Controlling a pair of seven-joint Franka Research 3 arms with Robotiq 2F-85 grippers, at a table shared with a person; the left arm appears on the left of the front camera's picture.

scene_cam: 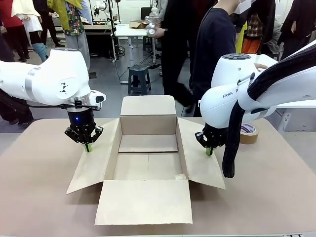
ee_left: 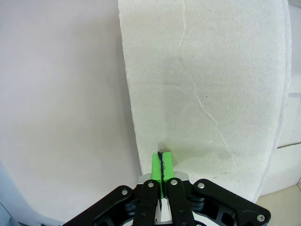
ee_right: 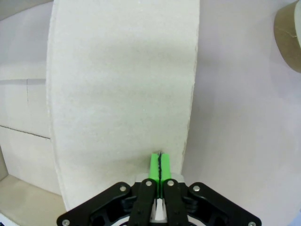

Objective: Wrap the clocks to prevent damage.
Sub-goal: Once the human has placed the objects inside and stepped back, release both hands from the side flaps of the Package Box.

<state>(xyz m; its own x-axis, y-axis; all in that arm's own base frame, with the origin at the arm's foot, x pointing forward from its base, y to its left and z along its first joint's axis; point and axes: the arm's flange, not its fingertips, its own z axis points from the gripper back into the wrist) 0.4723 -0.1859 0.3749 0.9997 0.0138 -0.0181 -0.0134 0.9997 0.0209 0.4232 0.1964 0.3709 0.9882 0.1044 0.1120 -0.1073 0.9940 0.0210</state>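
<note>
The clocks are out of view. An open cardboard box [scene_cam: 148,148] lies in the middle of the table with its four flaps spread out. My left gripper [scene_cam: 88,147] is shut, tips pointing down at the outer edge of the left flap [scene_cam: 96,163]. The left wrist view shows the shut green fingertips [ee_left: 161,162] right at that flap [ee_left: 202,84]. My right gripper [scene_cam: 210,151] is also shut, tips down on the right flap [scene_cam: 200,158]. Its own view has the fingertips [ee_right: 160,165] near the edge of the flap [ee_right: 122,84]. Neither gripper holds anything.
A roll of brown tape [scene_cam: 248,133] lies on the table at the right, behind my right arm, and also shows as the tape roll [ee_right: 288,37] in the right wrist view. A person in dark clothes [scene_cam: 212,39] stands at the far side. Bare table [scene_cam: 44,187] surrounds the box.
</note>
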